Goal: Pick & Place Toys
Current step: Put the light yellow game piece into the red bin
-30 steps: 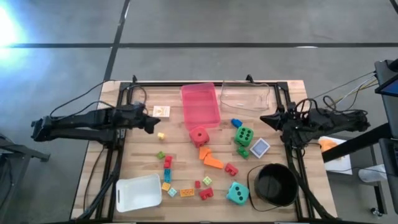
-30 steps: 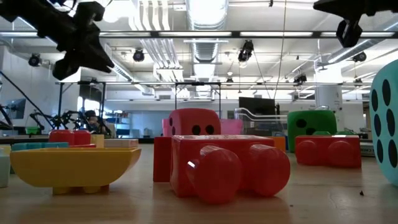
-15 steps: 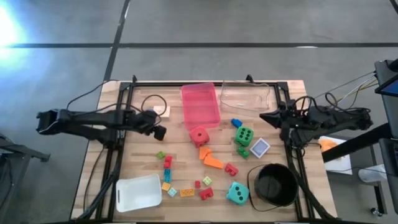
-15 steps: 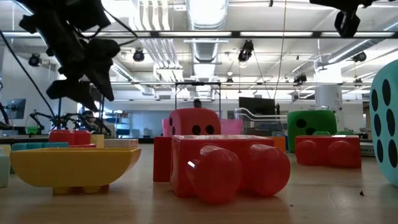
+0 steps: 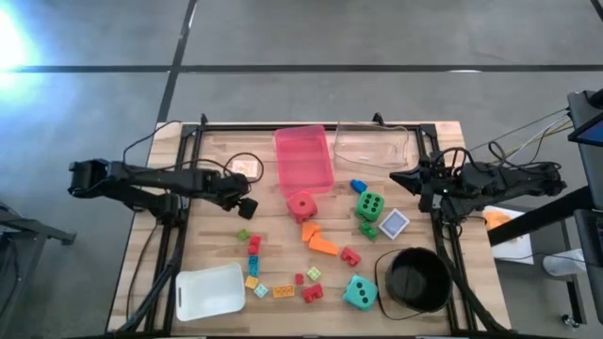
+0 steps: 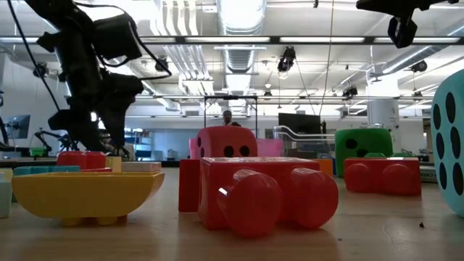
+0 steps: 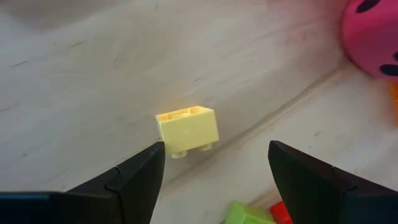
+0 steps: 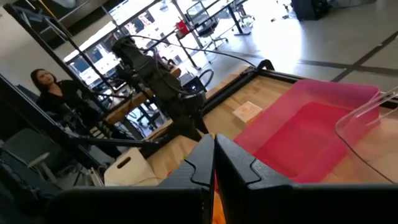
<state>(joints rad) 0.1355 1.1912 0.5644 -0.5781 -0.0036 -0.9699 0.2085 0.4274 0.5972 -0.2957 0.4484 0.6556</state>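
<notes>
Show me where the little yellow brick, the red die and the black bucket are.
yellow brick point(image 7: 186, 129): left wrist view, middle of its front face.
red die point(image 5: 301, 205): high view, centre of its top face.
black bucket point(image 5: 381, 273): high view, left part of its rim.

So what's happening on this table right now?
The left gripper hangs open over a small yellow brick lying on the wooden table, its fingers either side of the brick and not touching it. Nothing is held. The right gripper waits shut at the table's right side. The other bricks and the red die, green die and teal die lie loose; the pink tray holds nothing.
</notes>
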